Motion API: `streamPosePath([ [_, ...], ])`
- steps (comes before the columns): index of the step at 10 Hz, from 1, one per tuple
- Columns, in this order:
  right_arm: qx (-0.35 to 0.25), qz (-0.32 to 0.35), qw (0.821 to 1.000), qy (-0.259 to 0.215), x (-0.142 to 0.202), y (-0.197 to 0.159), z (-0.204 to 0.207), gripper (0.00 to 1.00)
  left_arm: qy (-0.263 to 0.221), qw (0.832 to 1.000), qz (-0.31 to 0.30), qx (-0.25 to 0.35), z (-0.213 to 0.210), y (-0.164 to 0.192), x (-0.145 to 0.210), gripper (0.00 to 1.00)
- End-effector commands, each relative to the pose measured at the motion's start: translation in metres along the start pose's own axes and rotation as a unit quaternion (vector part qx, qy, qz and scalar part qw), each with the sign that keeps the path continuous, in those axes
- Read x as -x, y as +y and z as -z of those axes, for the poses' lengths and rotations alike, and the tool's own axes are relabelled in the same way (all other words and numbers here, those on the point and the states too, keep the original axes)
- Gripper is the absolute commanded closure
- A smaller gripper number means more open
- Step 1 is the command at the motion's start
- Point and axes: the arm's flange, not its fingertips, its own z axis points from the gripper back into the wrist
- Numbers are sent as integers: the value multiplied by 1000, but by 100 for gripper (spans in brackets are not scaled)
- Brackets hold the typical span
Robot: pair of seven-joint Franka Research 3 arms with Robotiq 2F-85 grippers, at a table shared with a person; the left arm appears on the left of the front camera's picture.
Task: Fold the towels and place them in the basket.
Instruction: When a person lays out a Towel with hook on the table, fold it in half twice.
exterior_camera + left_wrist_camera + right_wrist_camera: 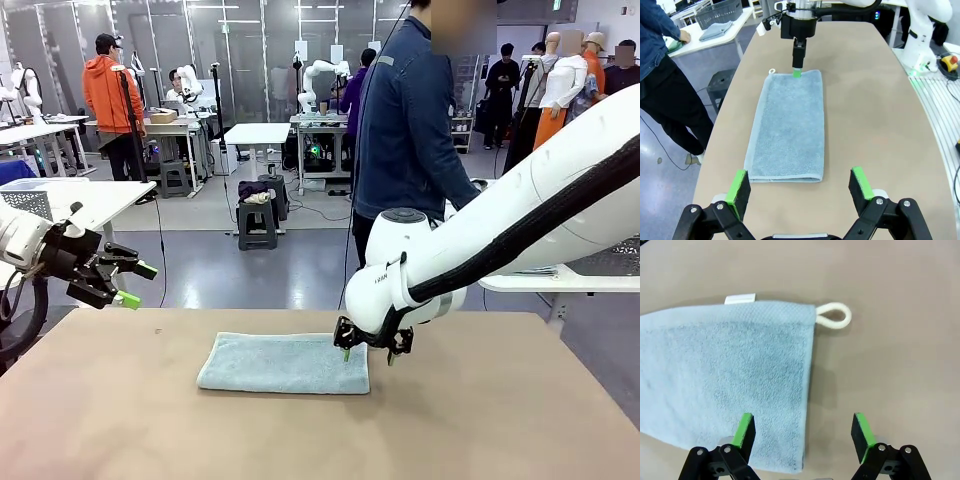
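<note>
The left gripper point(800, 182) is hovering with its jaws spread wide, just off one short end of the pale blue-grey towel point(787, 125), touching nothing. The towel is lying flat on the tan table point(150, 420), a long rectangle of soft terry. At its other end the right gripper point(805, 427) is pointing down, equally wide and gripping nothing, one pad over the cloth and one over bare table. A white loop point(835, 317) and a white label point(740, 299) are sticking out there. Farther off, a grey mesh basket point(717, 10) is sitting on a white side table point(740, 22). Its contents cannot be told, and a folded bluish cloth point(715, 31) is lying just beside it.
</note>
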Motion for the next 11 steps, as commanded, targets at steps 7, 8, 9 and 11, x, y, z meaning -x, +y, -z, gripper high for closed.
streamPosePath([
  [7, 18, 33, 999, -37, -13, 24, 24, 22, 1, 1000, 2, -1, 0, -1, -3, 0],
  [8, 22, 34, 999, -37, -14, 26, 26, 22, 1, 1000, 2, -1, 0, -1, -3, 0],
  [9, 22, 33, 999, -35, -13, 27, 28, 40, 1, 1000, 2, -1, 0, -1, -3, 0],
  [11, 29, 36, 998, -30, -12, 31, 32, 40, 1, 1000, 2, -1, 0, -1, -3, 0],
])
